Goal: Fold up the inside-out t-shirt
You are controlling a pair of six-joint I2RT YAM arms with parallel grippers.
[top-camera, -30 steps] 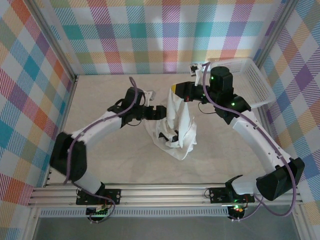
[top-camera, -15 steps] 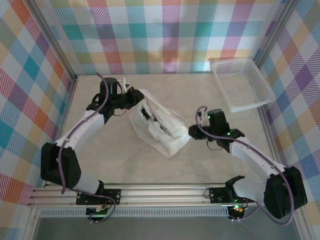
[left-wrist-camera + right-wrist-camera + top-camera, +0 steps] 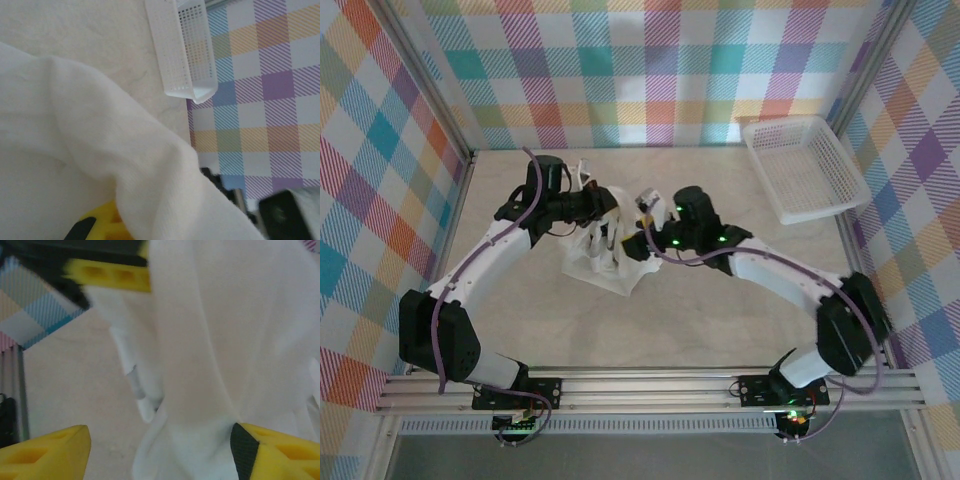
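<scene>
The white t-shirt (image 3: 595, 262) hangs bunched from my left gripper (image 3: 603, 205), its lower part resting on the table left of centre. My left gripper is shut on the shirt's upper fabric. In the left wrist view the t-shirt (image 3: 125, 165) drapes over one of its yellow fingers (image 3: 102, 225). My right gripper (image 3: 632, 243) is at the shirt's right side, open. In the right wrist view its two yellow fingers (image 3: 45, 452) stand wide apart, with a hanging fold of the t-shirt (image 3: 215, 340) between them, against the right finger.
A white lattice basket (image 3: 805, 165) sits at the back right corner; in the left wrist view the basket (image 3: 185, 50) lies by the checked wall. Checked walls close in the table (image 3: 720, 320) on three sides. Bare tabletop lies in front and to the right.
My right gripper has opened and come down beside the shirt. My left gripper has shut on the shirt, which now hangs bunched tighter from it.
</scene>
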